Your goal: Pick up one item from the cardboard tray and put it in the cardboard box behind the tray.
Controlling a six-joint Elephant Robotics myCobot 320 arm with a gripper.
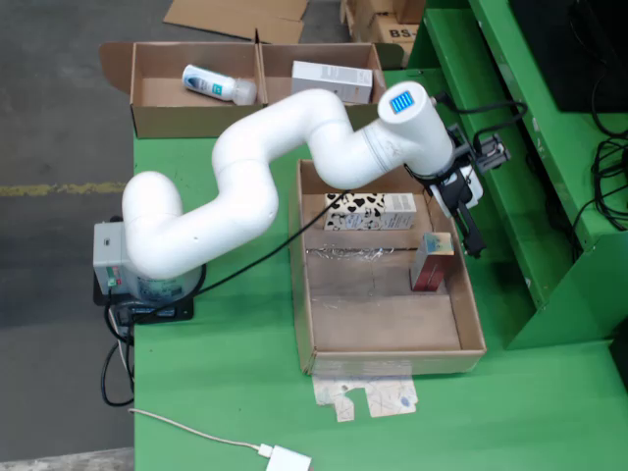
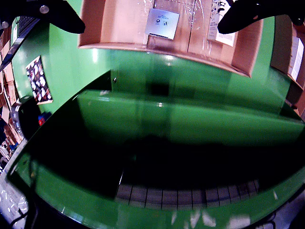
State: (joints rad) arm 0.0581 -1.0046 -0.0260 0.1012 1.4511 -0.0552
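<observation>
Overhead view: gripper (image 1: pixel 469 228) hangs over the right wall of the cardboard tray (image 1: pixel 306 294).
Jaws: spread wide, holding nothing; fingers (image 2: pixel 52 14) frame the view riding on the gripper.
Items: red carton (image 1: pixel 432 263) against tray's right wall; cow-print carton (image 1: pixel 369 212) along its far edge.
Destination: cardboard box (image 1: pixel 157 118) at table's far edge, already holding a bottle (image 1: pixel 218 84).
Risk: descending here, a finger may strike the tray wall.

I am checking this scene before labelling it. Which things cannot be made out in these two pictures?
- End effector, view from above: too small and dark to tell open or shut.
- Spotted carton, view from above: arm covers its upper edge.
- Small box, end-effector view: print too small to read.
- Bottle, view from above: label unreadable.
</observation>
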